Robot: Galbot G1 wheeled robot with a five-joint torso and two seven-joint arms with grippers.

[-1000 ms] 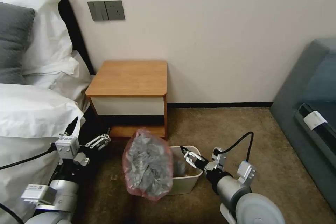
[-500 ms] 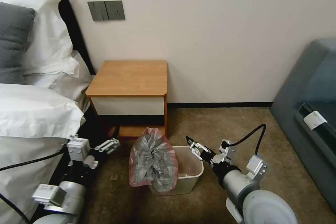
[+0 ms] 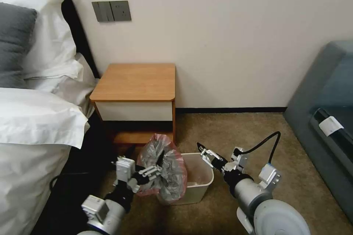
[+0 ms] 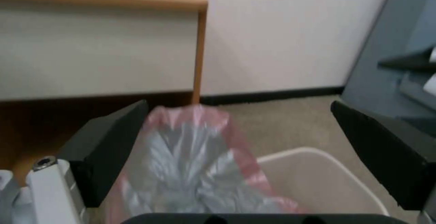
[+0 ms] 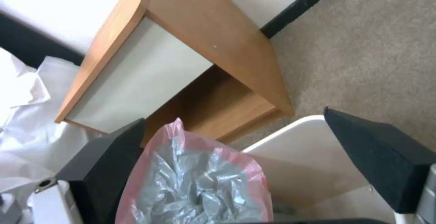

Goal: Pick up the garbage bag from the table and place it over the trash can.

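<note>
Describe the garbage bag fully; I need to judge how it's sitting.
The garbage bag is thin, crinkled, shiny grey plastic with a pinkish-red rim. It stands bunched and upright on the left side of the beige trash can, its mouth not spread over the rim. The left gripper, jaws open, is right at its front.

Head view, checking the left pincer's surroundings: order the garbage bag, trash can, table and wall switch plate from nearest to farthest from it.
From the left pincer:
1. Garbage bag, right at its tips, draped on the can's left side.
2. Trash can, just beyond the bag, to the right.
3. Table, behind, against the wall.
4. Wall switch plate, high on the wall.
</note>
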